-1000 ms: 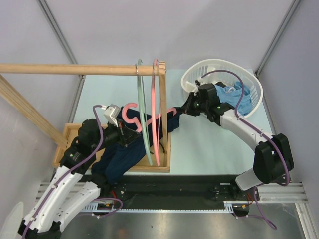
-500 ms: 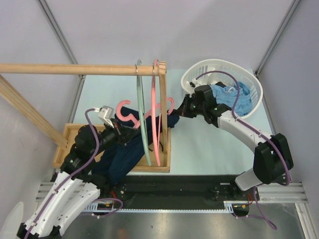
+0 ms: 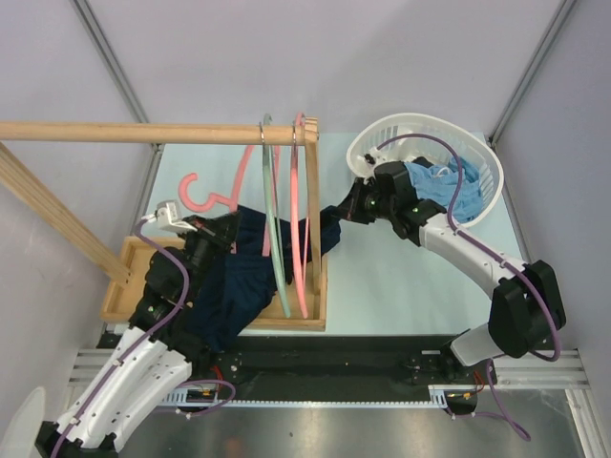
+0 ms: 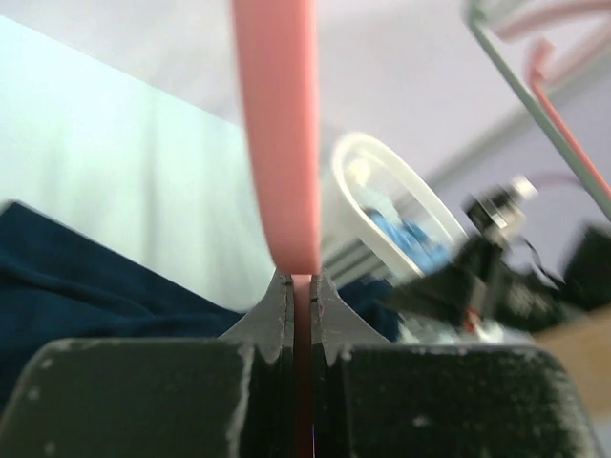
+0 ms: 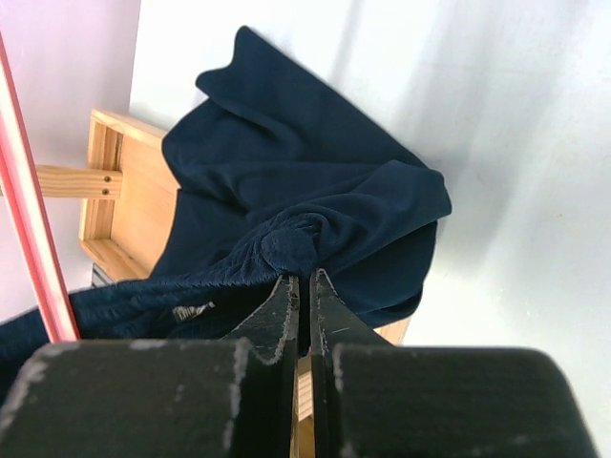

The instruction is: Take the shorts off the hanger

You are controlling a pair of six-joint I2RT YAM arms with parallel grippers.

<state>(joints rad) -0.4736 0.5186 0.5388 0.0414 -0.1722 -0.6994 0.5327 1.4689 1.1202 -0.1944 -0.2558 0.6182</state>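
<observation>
Gripping the pink hanger, the left fingers are clenched; right fingers pinch the navy shorts, apparently at the waistband.

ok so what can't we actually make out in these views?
- Top view: the left arm and two hanging hangers cover where the navy shorts meet the held pink hanger; on or off, unclear.
- Left wrist: that hanger is blurred and cut off at the top edge.
- Right wrist: the right gripper hides how much fabric it pinches.
- Top view: the right arm covers part of the basket.
</observation>
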